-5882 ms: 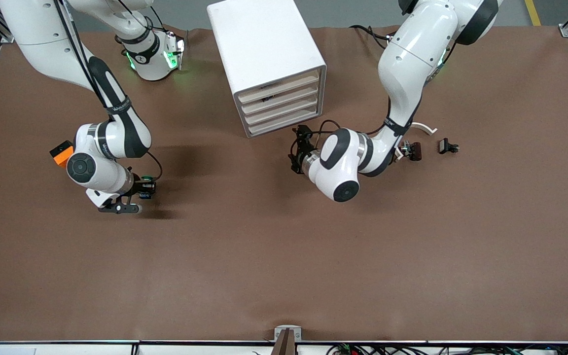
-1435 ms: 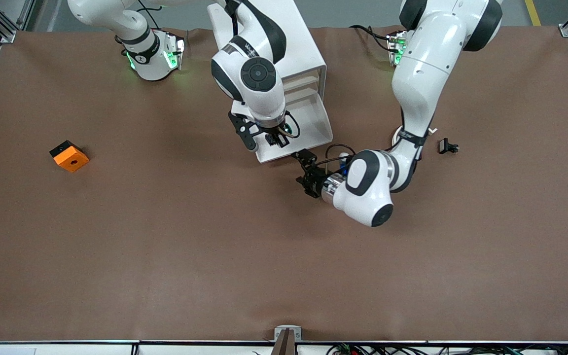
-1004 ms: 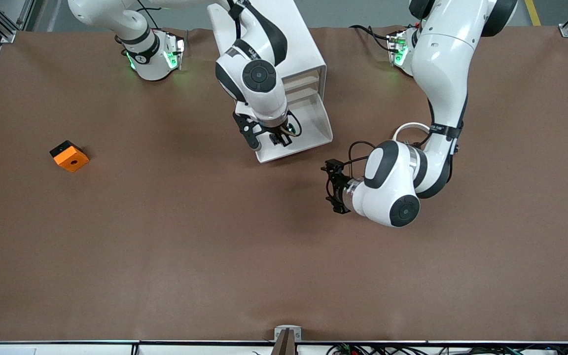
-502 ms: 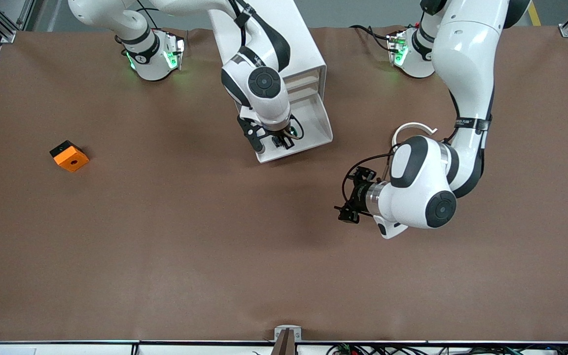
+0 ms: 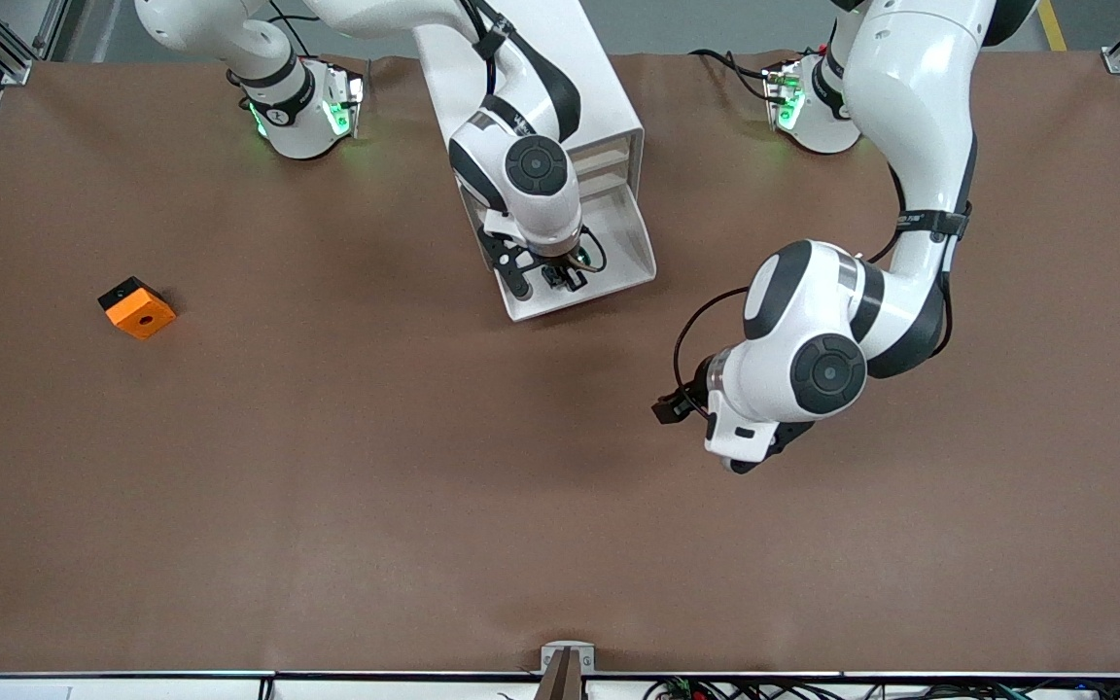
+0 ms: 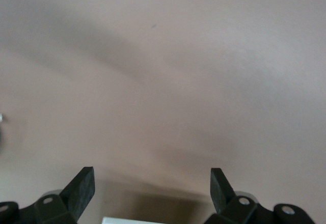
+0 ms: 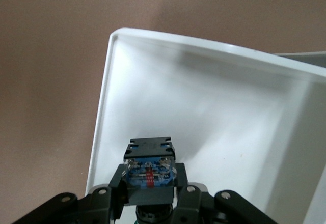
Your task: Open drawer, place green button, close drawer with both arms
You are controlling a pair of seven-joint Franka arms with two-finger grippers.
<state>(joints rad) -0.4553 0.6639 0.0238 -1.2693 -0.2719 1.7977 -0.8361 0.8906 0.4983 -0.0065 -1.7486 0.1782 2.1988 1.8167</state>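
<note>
The white cabinet (image 5: 604, 83) has its lowest drawer (image 5: 630, 245) pulled out. The drawer is a shallow white tray, and its rim also shows in the right wrist view (image 7: 104, 107). My right gripper (image 5: 561, 278) reaches over the cabinet and is shut on the button (image 7: 150, 172). It holds the button's dark blue body just over the drawer's white floor, near the drawer's front wall. Some of the green cap shows beside the fingers. My left gripper (image 5: 669, 408) is open and empty (image 6: 152, 186) over bare brown table, away from the drawer and toward the left arm's end.
An orange square block (image 5: 136, 307) with a hole lies toward the right arm's end of the table. The brown mat (image 5: 424, 506) stretches wide nearer the front camera. The left arm's elbow (image 5: 827, 365) hangs over the table beside the drawer.
My left gripper has drawn back from the drawer's front and swung toward the front camera. My right gripper, with the button, has shifted slightly over the open drawer.
</note>
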